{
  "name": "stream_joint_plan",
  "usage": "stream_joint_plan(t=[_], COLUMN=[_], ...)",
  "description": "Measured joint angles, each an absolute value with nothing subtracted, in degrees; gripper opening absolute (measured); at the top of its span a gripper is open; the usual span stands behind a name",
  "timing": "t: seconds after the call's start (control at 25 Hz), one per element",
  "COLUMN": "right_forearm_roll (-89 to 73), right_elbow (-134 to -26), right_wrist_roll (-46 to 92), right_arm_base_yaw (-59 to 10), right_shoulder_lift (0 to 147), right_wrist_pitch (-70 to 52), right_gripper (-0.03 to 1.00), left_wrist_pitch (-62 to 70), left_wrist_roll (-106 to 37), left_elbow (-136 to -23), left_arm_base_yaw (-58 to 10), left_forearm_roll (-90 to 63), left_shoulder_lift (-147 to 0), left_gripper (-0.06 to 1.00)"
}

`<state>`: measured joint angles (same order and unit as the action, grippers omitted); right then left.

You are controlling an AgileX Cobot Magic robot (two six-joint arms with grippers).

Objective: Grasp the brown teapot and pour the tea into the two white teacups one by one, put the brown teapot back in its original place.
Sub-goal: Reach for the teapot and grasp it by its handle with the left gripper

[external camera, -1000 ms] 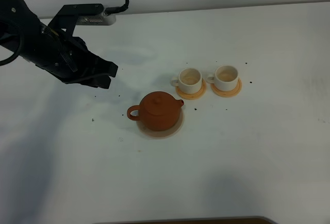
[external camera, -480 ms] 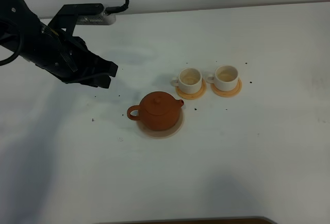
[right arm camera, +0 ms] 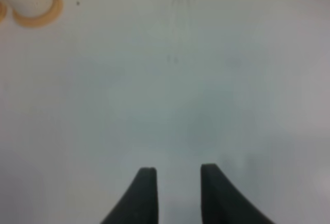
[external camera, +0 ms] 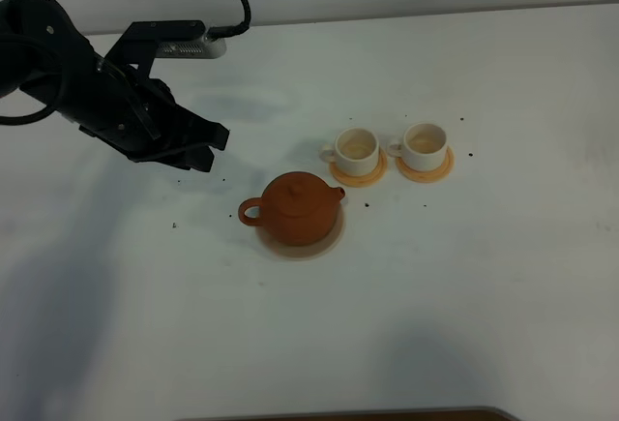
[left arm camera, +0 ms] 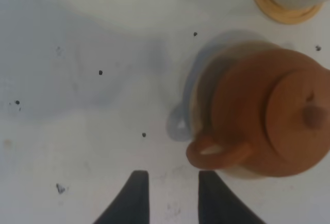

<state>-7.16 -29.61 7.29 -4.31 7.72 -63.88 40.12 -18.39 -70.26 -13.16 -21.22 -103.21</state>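
The brown teapot sits near the parted left fingers

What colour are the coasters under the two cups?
Orange; the coasters show best in the exterior high view.

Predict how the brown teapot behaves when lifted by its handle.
Likely rigid and heavy for its size: the brown teapot looks like thick clay. Held by the side loop handle, it may swing spout-down. The knobbed lid looks separate, so could slip off when tilted.
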Motion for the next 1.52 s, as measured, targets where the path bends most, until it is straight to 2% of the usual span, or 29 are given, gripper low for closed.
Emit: stream_joint_plan(t=[0.48, 0.84, 1.04, 1.28, 1.52], right_forearm_roll=[-7.21, -7.77, -8.13, -8.22, -8.25], right_elbow=[-29.61, -29.61, -29.61, -29.61, -29.61], right_wrist_roll=[7.29, 7.29, 7.29, 7.29, 7.29], right_arm_base_yaw=[-4.09, -4.09, -4.09, -4.09, -4.09], right_shoulder_lift=[-0.36, -0.38, -0.38, -0.38, -0.38], right_wrist_pitch=[-64.01, -64.01, -64.01, -64.01, -64.01], right_gripper=[0.24, 0.24, 0.24, 0.24, 0.24], left_wrist_pitch=[39.85, 38.71, 39.38, 50.77, 59.37], left_wrist_roll=[-23.95, -44.02, -49.42, -48.19, -40.99], left_elbow=[-76.24, -78.0, -80.13, -86.69, -94.01], left_arm_base_yaw=[-17.43, -21.82, -23.69, -26.88, -30.69], left_forearm_roll=[-20.99, -20.99, -20.69, -13.83, -2.95], left_shoulder_lift=[-104.9, -104.93, -104.97, -104.97, -104.97], left_gripper=[0.28, 0.28, 0.28, 0.28, 0.28])
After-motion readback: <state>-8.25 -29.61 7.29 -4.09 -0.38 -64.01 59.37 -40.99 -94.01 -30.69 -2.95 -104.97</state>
